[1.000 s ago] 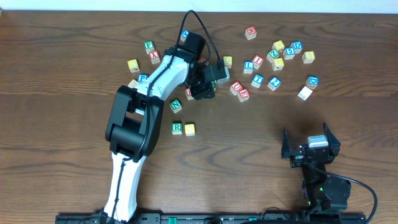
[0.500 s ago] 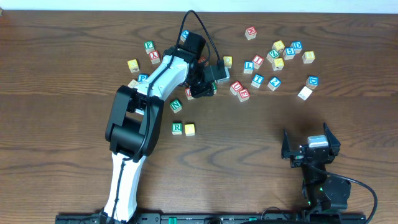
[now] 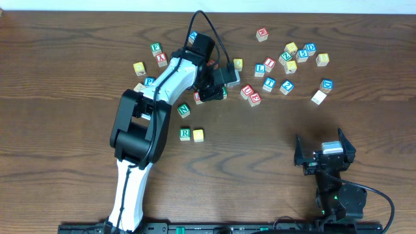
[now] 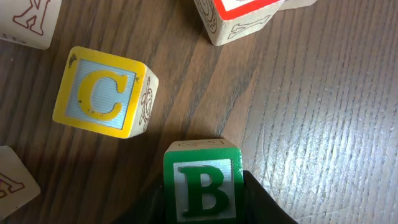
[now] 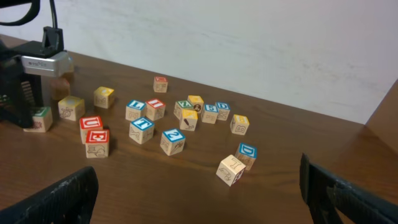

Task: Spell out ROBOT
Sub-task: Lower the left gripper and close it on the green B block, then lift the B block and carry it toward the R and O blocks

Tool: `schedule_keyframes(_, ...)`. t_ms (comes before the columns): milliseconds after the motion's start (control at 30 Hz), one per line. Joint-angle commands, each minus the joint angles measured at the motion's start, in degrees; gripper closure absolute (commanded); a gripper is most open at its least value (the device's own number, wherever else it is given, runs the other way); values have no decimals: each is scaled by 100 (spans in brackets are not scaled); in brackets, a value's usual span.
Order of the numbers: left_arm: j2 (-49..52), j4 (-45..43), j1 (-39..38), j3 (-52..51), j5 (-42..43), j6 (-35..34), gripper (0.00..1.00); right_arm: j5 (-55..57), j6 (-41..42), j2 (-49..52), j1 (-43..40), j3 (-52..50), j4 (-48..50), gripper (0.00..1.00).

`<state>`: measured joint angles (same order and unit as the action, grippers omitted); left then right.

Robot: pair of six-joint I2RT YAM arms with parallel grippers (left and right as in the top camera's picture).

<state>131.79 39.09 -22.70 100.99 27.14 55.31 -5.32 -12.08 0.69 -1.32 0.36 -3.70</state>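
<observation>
Row start lies nearest the base: R cube (image 3: 185, 134) with a yellow-faced cube (image 3: 198, 134) just beside it, its letter not legible from overhead. The right gripper (image 3: 323, 153) is parked near the base on the other side, jaws wide, holding nothing. By judgement, 2 of 5 letters are placed and the step in hand is pick-up of letter 3.

Farther out, the left gripper (image 3: 216, 94) stands over the B cube (image 4: 202, 190), jaws narrow, 1 dark finger against each flank. The grip appears made. The cube is pale wood with a green frame and a green B on a light face. C cube (image 4: 102, 93) and a red-framed cube (image 4: 239, 18) lie near it but apart.

The next move calls for a straight lift clear of these neighbours. The B cube then goes just beside the yellow-faced cube, on the side away from R, with B upright like R.
</observation>
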Motion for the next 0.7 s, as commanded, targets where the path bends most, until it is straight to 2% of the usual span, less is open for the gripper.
schedule_keyframes(0, 55, 20, -13, 98, 98, -9, 77, 24, 90, -31, -17, -4, -28, 1)
schedule_keyframes(233, 55, 0, -13, 98, 98, -11, 80, 24, 90, -31, -17, -4, -28, 1)
schedule_keyframes(300, 55, 0, -13, 101, 98, -11, 85, 24, 90, -31, -17, -4, -28, 1)
schedule_keyframes(433, 28, -48, -13, 101, 96, -120, 87, 24, 90, -31, -17, -4, -28, 1)
schedule_keyframes(500, -31, -92, -13, 101, 96, -208, 92, 26, 90, -31, -17, -4, -28, 1)
schedule_keyframes(667, -240, -105, -13, 101, 96, -297, 92, 24, 90, -31, -17, -4, -28, 1)
